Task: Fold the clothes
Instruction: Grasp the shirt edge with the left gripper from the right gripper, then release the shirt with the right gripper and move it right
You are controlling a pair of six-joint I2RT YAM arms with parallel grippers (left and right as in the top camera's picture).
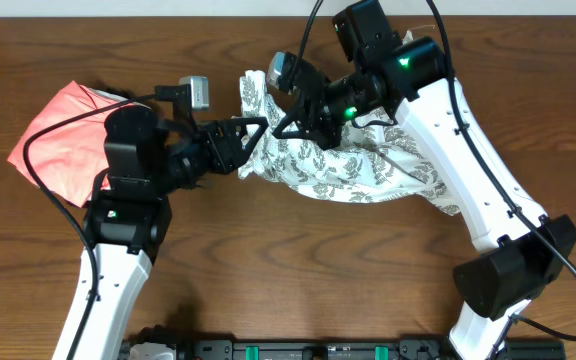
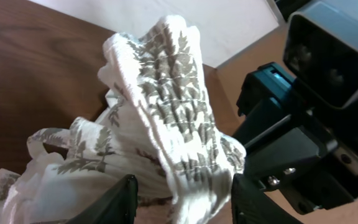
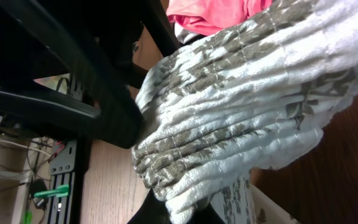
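Surface (image 1: 268,290): dark wood, carries everything

Dress (image 1: 358,170): fern print, crumpled heap at centre-right, smocked top band raised off surface between both arms

Pink garment (image 1: 58,130): far left, apart from dress

Right fingers (image 1: 286,122): pinching smocked band, cloth bunched in grip

Left fingers (image 1: 253,148): straddle same band, cloth filling gap; clamped or loose, cannot tell

Step, as judged: securing top edge, no fold made yet

Next move calls for: left grip firm, right fingers letting go of band, dress spread flat before first fold
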